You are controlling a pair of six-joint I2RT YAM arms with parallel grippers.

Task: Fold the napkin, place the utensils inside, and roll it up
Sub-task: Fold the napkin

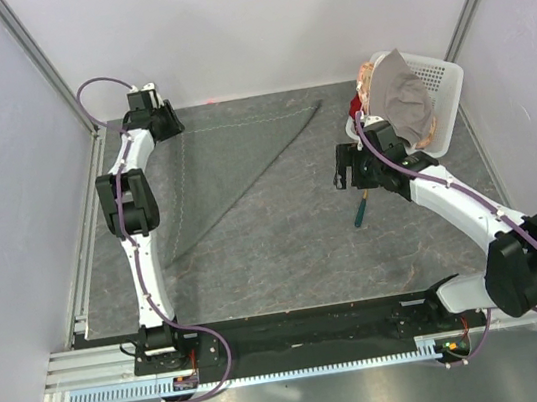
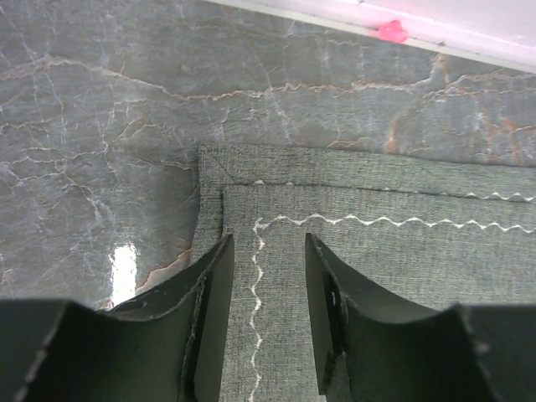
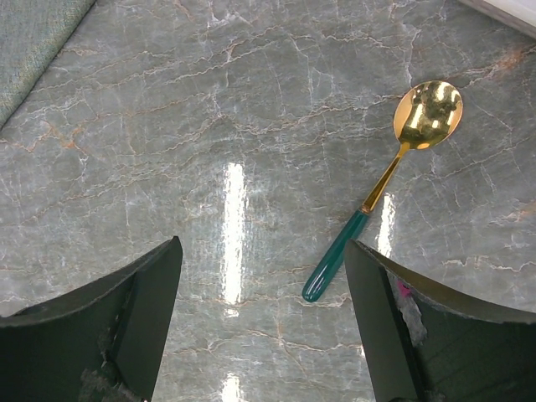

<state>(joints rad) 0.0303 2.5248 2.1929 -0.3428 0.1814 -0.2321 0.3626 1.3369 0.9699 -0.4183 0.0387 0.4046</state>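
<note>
The dark grey-green napkin (image 1: 213, 169) lies folded into a triangle on the left half of the table. My left gripper (image 1: 168, 123) hovers over its far left corner, jaws open. In the left wrist view the two fingers straddle the light stitched hem of the napkin (image 2: 377, 251), and the gripper (image 2: 268, 247) holds nothing. The spoon (image 1: 360, 212) lies on the bare table to the right of the napkin. My right gripper (image 1: 350, 177) is open and empty just above it. The right wrist view shows the spoon (image 3: 381, 188) flat, gold bowl far right, teal handle near the right finger of the gripper (image 3: 263, 247).
A white basket (image 1: 440, 84) with a paler grey-beige cloth (image 1: 405, 100) and some orange-red items stands at the far right corner. A napkin edge shows in the right wrist view (image 3: 33, 33). Side walls enclose the marbled grey table (image 1: 286, 249).
</note>
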